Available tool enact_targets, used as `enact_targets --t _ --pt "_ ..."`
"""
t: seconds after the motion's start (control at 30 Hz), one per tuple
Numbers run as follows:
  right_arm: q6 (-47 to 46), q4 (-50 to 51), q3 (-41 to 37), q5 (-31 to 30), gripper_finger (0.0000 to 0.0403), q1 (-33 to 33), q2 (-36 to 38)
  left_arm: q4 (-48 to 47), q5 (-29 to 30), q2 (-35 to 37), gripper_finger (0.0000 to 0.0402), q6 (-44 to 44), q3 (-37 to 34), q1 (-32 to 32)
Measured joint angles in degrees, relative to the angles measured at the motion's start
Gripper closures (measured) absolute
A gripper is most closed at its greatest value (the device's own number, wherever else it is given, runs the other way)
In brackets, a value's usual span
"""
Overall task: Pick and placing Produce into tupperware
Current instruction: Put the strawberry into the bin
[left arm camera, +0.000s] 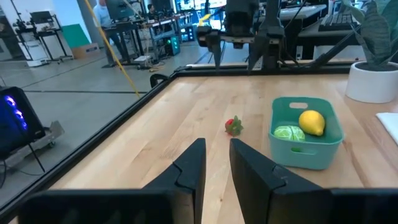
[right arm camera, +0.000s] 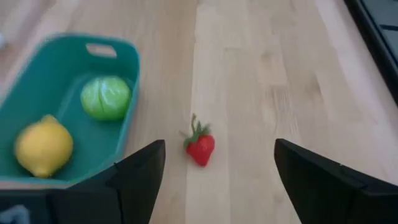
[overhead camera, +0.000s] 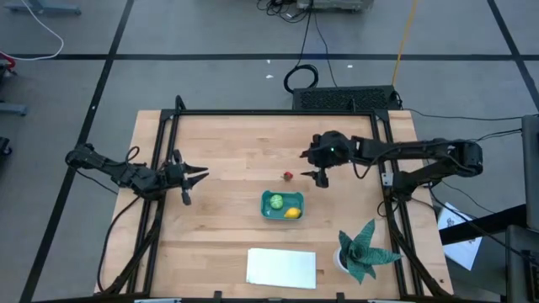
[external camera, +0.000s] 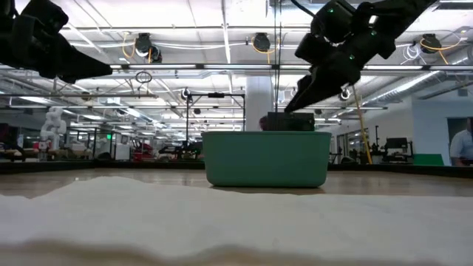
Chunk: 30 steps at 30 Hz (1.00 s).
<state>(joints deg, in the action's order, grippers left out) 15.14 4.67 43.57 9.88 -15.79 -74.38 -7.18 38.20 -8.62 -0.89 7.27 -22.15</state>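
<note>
Teal tub holds lemon and green ball; red strawberry on wood just beyond tub, right gripper spread wide beside it; left gripper well left of tub, fingers narrowly apart, empty

In the low view the teal tub's wall hid its contents, and the red strawberry sat unseen behind it.

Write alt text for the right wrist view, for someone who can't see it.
A small red strawberry lies on the wooden table, framed between the right gripper's two widely spread dark fingers. Beside it, and not touching it, stands a teal tub that already holds a yellow lemon and a round light-green piece.
</note>
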Motion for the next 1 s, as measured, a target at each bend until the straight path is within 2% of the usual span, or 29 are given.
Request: enact_targets --t 0.2,0.4,0.63,1.0 --pt "-0.92 0.40 4.01 4.27 0.0109 -2.12 -2.96 -0.02 -0.41 0.00 0.0323 0.02 -0.02 0.00" --pt "-0.78 3.21 7.69 8.21 0.0110 -3.12 -9.00 -0.39 -0.70 0.00 0.0323 0.07 -0.02 0.00" --pt "0.41 5.08 10.94 8.31 0.0110 -3.39 -15.85 -0.51 -0.79 0.00 0.0323 0.07 -0.02 0.00" --pt "8.51 5.12 11.67 8.43 0.0110 -3.34 -20.71 -0.89 -0.85 0.00 0.0323 -0.21 -0.02 0.00"
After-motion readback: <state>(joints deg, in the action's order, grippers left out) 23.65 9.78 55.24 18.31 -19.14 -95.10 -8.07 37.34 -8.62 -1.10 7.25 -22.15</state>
